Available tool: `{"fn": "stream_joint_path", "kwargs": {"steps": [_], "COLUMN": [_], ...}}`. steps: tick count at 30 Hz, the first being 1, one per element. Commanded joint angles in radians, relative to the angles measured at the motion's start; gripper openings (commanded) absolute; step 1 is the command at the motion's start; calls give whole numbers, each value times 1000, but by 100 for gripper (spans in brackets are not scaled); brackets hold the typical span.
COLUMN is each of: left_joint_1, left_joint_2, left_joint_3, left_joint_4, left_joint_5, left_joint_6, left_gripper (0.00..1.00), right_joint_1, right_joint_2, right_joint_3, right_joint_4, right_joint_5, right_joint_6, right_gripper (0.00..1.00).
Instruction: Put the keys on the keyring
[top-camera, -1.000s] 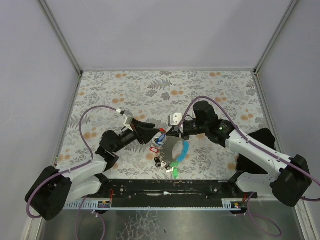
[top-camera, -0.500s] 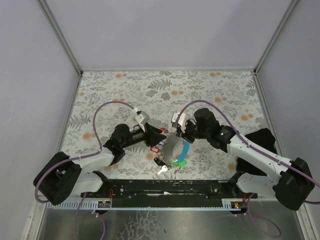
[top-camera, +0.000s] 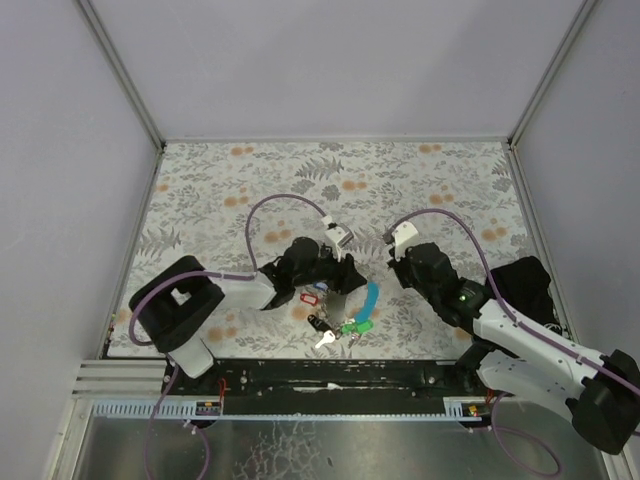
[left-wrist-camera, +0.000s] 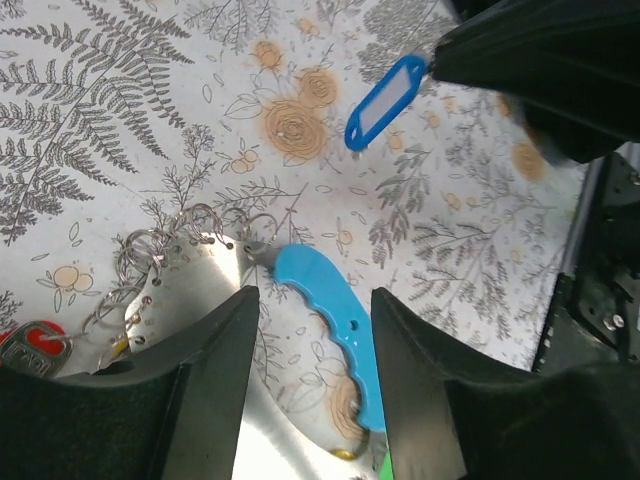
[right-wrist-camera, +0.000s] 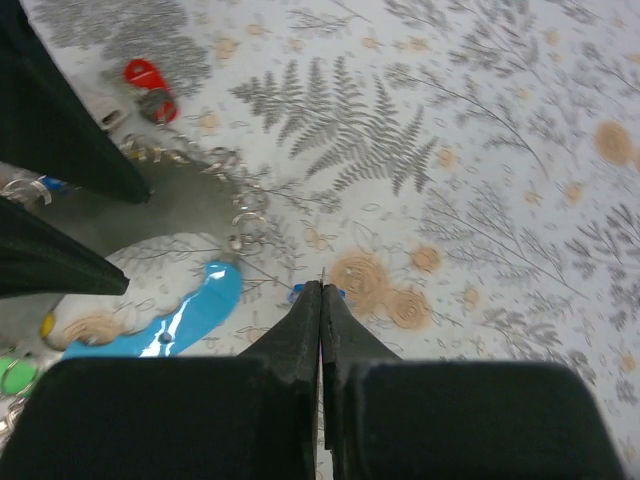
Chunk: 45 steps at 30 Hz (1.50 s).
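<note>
Right end effector (right-wrist-camera: 321, 288): fingers pressed together, pinching the blue-tagged key (left-wrist-camera: 385, 100) by one end. The tag hangs clear of the tabletop (left-wrist-camera: 120, 90), with its long axis slanting down toward the keyring (left-wrist-camera: 190, 240).

Left end effector (left-wrist-camera: 315, 297): fingers spread, nothing clamped that I can see. It hovers low over the keyring, straddling the light-blue strap (left-wrist-camera: 330, 320).

The keyring is mid-tabletop, close to the near edge. The strap runs roughly near-to-far, and the wire loops (right-wrist-camera: 225, 175) bunch at its far end.

Key relation: from the held key, the loops lie toward the left edge and a little nearer. There's a short gap, no contact. My left is right on the ring; my right has the only key that's in hand.

My read: left should pin the ring, then right carries the tag's free end across to a loop. I can't tell which loop has the open end.

The red key (top-camera: 309, 297) and green key (top-camera: 350, 327) are loose by the near edge, not yet on.
</note>
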Motion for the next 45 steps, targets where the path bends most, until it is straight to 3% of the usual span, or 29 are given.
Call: {"fn": "stream_joint_path", "kwargs": {"steps": [1, 7, 10, 27, 32, 38, 45], "left_joint_1": [-22, -63, -75, -143, -147, -148, -142], "left_joint_2": [86, 168, 204, 293, 308, 299, 185], "left_joint_3": [95, 188, 228, 306, 315, 287, 166], "left_joint_4": [-68, -150, -182, -234, -244, -198, -94], "left_joint_5": [-42, -103, -132, -314, -333, -348, -312], "left_joint_6": [60, 180, 229, 327, 330, 328, 348], "left_gripper": [48, 42, 34, 33, 22, 0, 0], "right_joint_1": [6, 7, 6, 7, 7, 7, 6], "right_joint_2": [-61, -78, -90, -110, -112, -112, -98], "right_joint_3": [-31, -54, -61, -72, -72, -69, -62], "right_joint_4": [72, 84, 85, 96, 95, 99, 106], "right_joint_5": [183, 202, 206, 187, 176, 145, 72], "right_joint_6": [73, 75, 75, 64, 59, 51, 25], "right_gripper": [0, 0, 0, 0, 0, 0, 0]}}
